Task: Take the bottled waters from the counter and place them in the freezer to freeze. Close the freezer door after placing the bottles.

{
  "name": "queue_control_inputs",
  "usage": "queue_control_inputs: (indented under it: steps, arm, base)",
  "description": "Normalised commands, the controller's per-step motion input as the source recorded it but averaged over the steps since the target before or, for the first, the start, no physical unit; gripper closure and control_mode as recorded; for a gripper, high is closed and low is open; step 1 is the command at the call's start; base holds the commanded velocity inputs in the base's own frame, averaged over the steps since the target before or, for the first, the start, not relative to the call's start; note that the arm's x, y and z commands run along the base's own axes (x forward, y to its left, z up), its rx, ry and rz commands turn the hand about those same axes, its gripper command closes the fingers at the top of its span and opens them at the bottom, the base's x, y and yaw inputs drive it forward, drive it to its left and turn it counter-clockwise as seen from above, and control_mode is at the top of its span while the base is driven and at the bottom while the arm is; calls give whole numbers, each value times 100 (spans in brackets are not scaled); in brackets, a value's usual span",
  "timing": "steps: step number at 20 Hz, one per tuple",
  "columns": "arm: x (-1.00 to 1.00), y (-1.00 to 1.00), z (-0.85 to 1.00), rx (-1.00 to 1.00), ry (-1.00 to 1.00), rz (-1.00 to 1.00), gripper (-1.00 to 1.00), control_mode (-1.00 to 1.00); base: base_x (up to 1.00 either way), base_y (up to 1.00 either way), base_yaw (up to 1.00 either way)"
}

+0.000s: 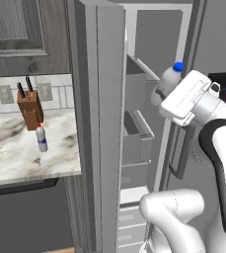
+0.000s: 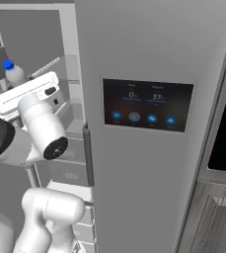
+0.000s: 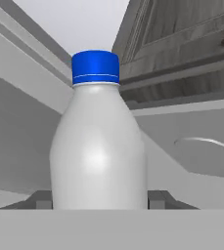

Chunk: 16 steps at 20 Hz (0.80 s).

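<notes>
Left base view: two bottled waters (image 1: 169, 81), one knife block (image 1: 30, 109).

A rendered home kitchen, tall grey side-by-side fridge (image 2: 154, 163) with a black display panel (image 2: 148, 105), its freezer door (image 1: 102, 123) swung open, marble-look bench (image 1: 30, 148) carrying a brown knife block (image 1: 29, 107), tiled backsplash (image 1: 60, 91) with wall sockets, dark wood-grain wall cabinets (image 1: 20, 29)

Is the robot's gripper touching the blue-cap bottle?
Touching. In the hand view the bottle sits between the gripper fingertips, one pressed against each side.
</notes>
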Motion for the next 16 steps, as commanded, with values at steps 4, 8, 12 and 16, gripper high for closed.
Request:
queue_control_inputs:
  steps: [4, 8, 12, 16]
  arm:
    - [0, 0, 0, 25, -3, -6, 100, -100]
    - [8, 0, 15, 0, -2, -1, 100, -100]
    - [23, 0, 40, 0, 1, -6, 100, -100]
    - [25, -1, 26, 0, 15, -3, 100, -100]
  base:
    - [0, 0, 0]
    - [0, 0, 0]
    - [0, 0, 0]
    - [0, 0, 0]
